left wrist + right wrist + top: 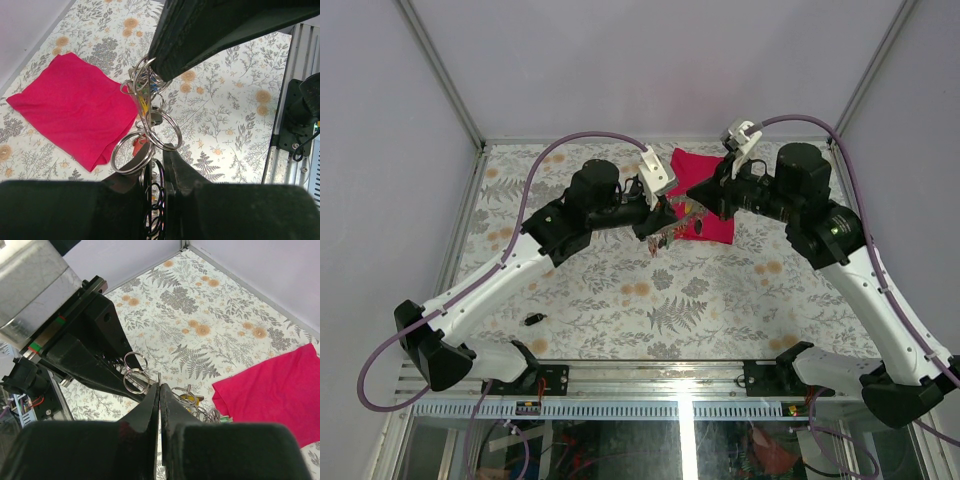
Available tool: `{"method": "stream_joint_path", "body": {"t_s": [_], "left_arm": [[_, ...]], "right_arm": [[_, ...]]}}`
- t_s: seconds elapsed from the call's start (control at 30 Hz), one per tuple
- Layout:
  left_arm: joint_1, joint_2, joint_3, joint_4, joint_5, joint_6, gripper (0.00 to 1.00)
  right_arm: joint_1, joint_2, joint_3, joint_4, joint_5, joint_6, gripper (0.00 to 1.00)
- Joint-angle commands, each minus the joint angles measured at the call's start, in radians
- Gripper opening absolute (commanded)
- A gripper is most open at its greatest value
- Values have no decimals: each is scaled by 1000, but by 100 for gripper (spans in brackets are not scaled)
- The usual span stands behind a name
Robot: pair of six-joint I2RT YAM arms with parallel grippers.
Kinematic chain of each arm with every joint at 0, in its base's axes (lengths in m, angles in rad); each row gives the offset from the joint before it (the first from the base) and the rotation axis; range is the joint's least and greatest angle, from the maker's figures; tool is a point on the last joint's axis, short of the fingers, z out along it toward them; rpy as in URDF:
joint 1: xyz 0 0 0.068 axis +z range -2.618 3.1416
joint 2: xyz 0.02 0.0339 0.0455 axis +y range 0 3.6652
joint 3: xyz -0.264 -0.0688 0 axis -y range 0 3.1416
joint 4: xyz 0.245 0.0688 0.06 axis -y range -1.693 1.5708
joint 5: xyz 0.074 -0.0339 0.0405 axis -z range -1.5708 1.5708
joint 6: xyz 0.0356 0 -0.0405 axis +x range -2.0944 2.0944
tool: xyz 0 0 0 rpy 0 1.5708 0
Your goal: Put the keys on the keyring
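Note:
Both grippers meet above the table's middle, by the near-left edge of the red cloth (705, 205), with a bunch of silver rings and keys (665, 236) hanging between them. My left gripper (157, 150) is shut on the keyring (162, 131), with another silver ring (131, 156) against its left finger. Blue (145, 80), yellow (143, 105) and red (137, 145) key heads hang in the bunch. My right gripper (159, 382) is shut on a thin metal ring at the bunch's other end (148, 67). More rings and a yellow key head (191, 399) dangle beside it.
A single small black key (532, 319) lies on the patterned table near the left arm's base. The red cloth (70, 107) lies flat beneath and behind the grippers. White walls close in the back and sides, and a metal rail (650, 372) runs along the front.

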Motion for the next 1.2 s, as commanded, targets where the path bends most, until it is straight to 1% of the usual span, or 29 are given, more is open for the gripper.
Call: {"method": "stream_joint_path", "body": {"t_s": [0.0, 0.27, 0.43, 0.6, 0.83, 0.97, 1.07, 1.17], "left_arm": [[2, -14, 46, 62, 6, -3, 0], [0, -17, 45, 63, 6, -4, 0], [1, -16, 46, 70, 10, -14, 0], [1, -18, 46, 109, 12, -50, 0], [2, -22, 39, 177, 33, -121, 0], [0, -23, 41, 210, 61, -154, 4], [0, -24, 45, 223, 78, -167, 8], [-1, -26, 51, 231, 92, -174, 17]], "right_arm": [[5, -12, -25, 119, 17, 48, 0], [5, -8, -65, 178, 11, 69, 0], [5, -45, -156, 286, 19, 104, 0], [4, -111, -319, 481, 39, 172, 0], [5, -205, -544, 849, 110, 312, 0], [5, -227, -638, 1028, 171, 378, 0], [5, -223, -670, 1119, 196, 406, 0], [5, -213, -685, 1191, 213, 424, 0]]}}
